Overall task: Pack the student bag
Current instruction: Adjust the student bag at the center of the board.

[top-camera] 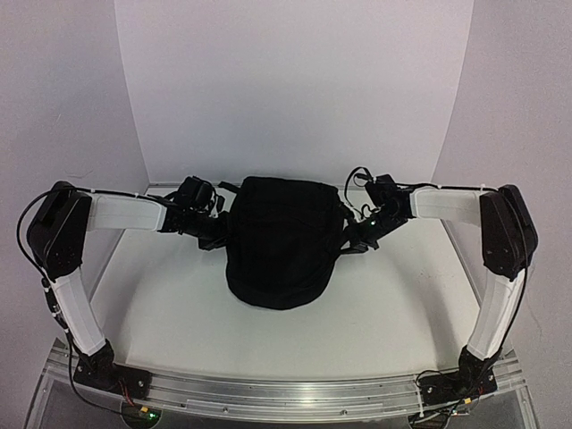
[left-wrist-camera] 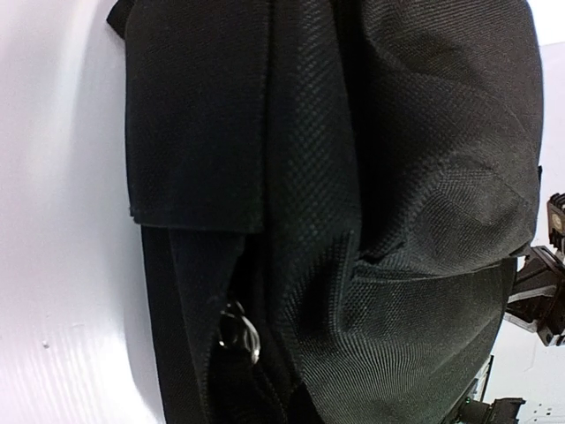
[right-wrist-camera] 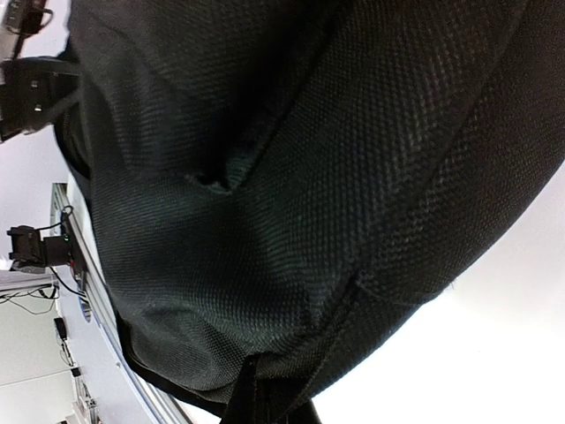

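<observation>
Two grippers closing in from opposite sides: left gripper (top-camera: pixel 213 234) right up against the left flank of the student bag (top-camera: pixel 281 241), right gripper (top-camera: pixel 356 237) against the right flank. Lies on the white table (top-camera: pixel 179 308), centred between both arms, rounded end toward the bases. Jaws on either side: cannot tell whether spread or pressed together, lost against dark fabric from above and only the tips in frame at both wrists. Fills the left wrist view with woven black cloth, a broad flap (left-wrist-camera: pixel 199 115) up top, a small metal ring (left-wrist-camera: pixel 240 331) lower down. Fills the right wrist view too, black fingertips (right-wrist-camera: pixel 243 397) at the bottom edge.
</observation>
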Tool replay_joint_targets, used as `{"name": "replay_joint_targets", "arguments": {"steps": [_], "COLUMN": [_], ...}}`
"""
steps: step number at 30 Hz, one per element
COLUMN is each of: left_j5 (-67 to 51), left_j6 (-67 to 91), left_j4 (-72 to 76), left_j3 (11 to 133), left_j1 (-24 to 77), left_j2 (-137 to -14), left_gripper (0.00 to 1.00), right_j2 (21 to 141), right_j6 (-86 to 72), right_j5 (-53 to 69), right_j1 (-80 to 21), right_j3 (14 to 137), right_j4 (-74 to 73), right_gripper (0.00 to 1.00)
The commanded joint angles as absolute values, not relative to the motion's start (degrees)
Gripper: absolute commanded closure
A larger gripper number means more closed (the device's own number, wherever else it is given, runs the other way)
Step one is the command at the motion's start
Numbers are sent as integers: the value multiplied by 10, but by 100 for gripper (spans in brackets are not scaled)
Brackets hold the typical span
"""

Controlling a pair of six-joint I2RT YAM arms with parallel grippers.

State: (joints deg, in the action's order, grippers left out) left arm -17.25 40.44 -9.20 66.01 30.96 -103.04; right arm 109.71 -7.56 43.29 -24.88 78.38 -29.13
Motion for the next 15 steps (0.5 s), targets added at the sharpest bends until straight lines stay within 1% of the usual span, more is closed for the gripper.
{"name": "replay_joint_targets", "arguments": {"steps": [1,15], "left_j5": [-171,-138], "left_j6": [411,445], "left_j4": [-59,-86], "left_j3": [637,557], "left_j1": [346,381], "left_j2": [-1002,-909], "left_gripper": [100,100], "right_j2": [1085,1057], "right_j6": [-54,-44], "right_j5": [425,423], "right_j1": [-248,-248], "right_j3": [764,729], "right_j4": [-284,-288], "right_gripper": [100,100]}}
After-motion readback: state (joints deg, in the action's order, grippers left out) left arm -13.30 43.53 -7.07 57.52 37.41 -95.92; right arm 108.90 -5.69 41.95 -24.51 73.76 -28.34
